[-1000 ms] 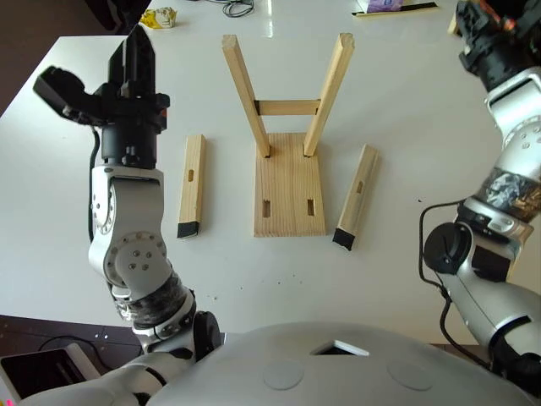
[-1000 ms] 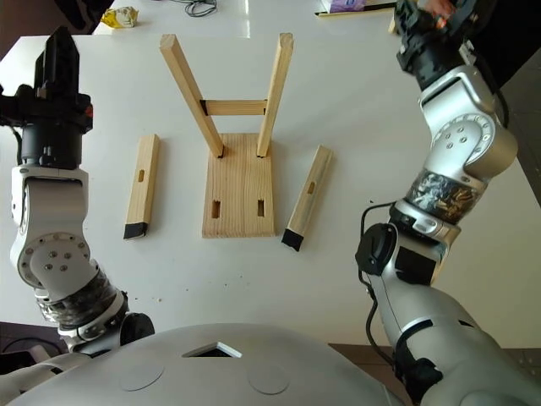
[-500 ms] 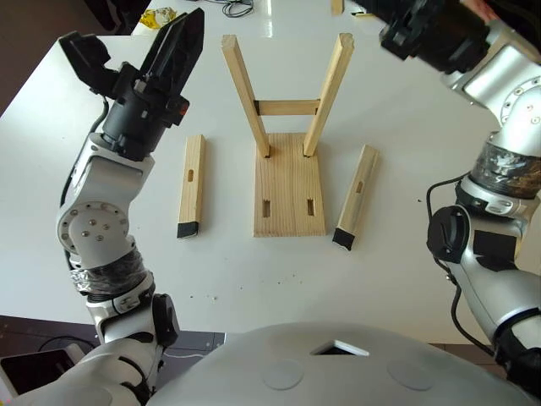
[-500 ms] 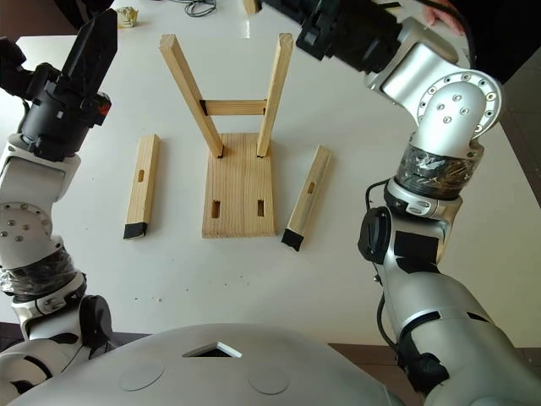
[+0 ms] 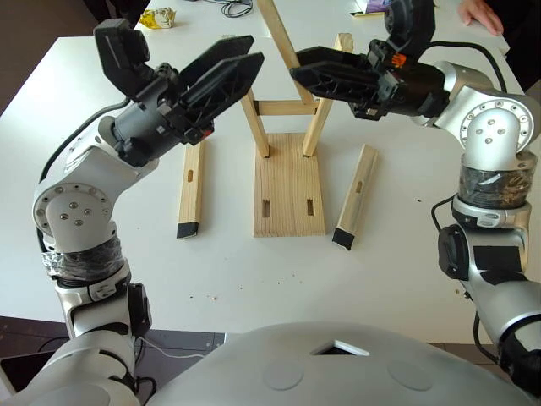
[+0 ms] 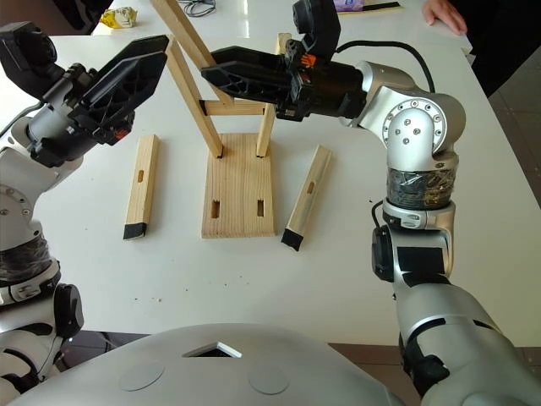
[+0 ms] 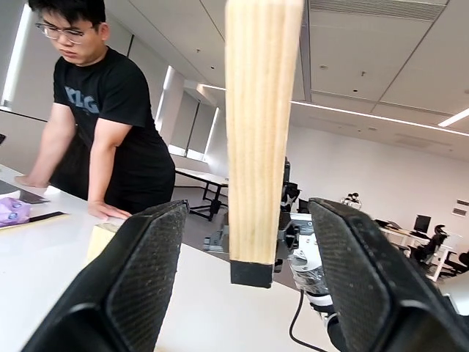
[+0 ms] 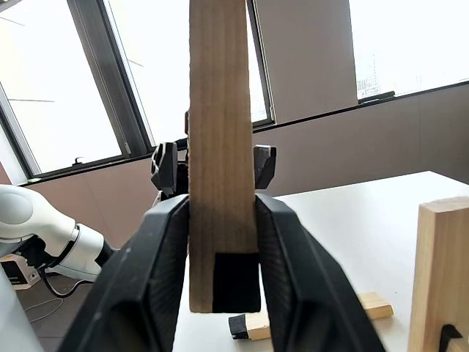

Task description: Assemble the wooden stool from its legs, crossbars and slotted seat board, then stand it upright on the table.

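Observation:
The slotted seat board point(image 5: 289, 186) lies flat mid-table. Two legs stand in its far slots, joined by a crossbar point(image 5: 287, 107). My right gripper point(image 5: 296, 72) hovers above that frame, shut on a third wooden leg point(image 5: 279, 34) that tilts up and away; its black-tipped end point(image 8: 234, 293) sits between the fingers point(image 8: 168, 279). My left gripper point(image 5: 254, 51) is open and level with it on the left, fingertips just short of the held leg point(image 7: 260, 110). Two more slotted legs lie flat, one left point(image 5: 192, 184) and one right point(image 5: 355, 196) of the board.
The white table point(image 5: 406, 254) has bare room in front of the board and to both sides. A small yellow object point(image 5: 159, 17) and cables lie at the far edge.
Both arms have swung inward over the stool frame. The right gripper has brought a wooden leg from the far edge to above the board; the left gripper now faces it.

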### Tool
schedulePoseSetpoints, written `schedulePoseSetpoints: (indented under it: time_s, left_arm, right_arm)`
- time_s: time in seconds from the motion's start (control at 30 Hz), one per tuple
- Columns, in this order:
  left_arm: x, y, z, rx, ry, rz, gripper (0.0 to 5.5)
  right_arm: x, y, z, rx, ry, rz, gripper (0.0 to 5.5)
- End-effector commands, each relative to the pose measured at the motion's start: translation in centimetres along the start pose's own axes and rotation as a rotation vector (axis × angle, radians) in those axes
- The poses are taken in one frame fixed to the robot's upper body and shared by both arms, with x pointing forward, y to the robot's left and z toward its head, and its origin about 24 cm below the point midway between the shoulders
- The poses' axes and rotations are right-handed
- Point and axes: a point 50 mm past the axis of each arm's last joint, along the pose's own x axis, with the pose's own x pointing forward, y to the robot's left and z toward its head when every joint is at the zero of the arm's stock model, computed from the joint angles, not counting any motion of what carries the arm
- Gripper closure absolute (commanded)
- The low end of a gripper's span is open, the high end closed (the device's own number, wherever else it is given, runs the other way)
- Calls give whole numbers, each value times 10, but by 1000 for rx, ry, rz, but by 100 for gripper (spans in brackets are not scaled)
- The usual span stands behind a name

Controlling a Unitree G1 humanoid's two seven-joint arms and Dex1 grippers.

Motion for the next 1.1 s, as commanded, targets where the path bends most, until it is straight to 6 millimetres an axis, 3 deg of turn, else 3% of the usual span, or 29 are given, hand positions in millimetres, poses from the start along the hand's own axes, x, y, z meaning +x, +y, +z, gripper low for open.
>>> schedulePoseSetpoints:
  time_s: [0.03,0.23,0.87,0.93,1.1]
  left_arm:
    - [6,-4,4,8,71,-68,246]
    - [6,2,5,8,101,-58,246]
    - [7,-6,-6,-11,144,-85,246]
    - [7,-5,-6,-4,146,-81,272]
    - [7,-4,-3,19,140,-66,275]
  right_arm:
    - [-5,-3,-2,-20,42,2,419]
    - [-4,0,-4,-26,68,56,419]
    - [1,0,-21,-25,153,98,419]
    - [0,0,-22,-22,158,95,419]
    - [-3,0,-24,-19,170,88,419]
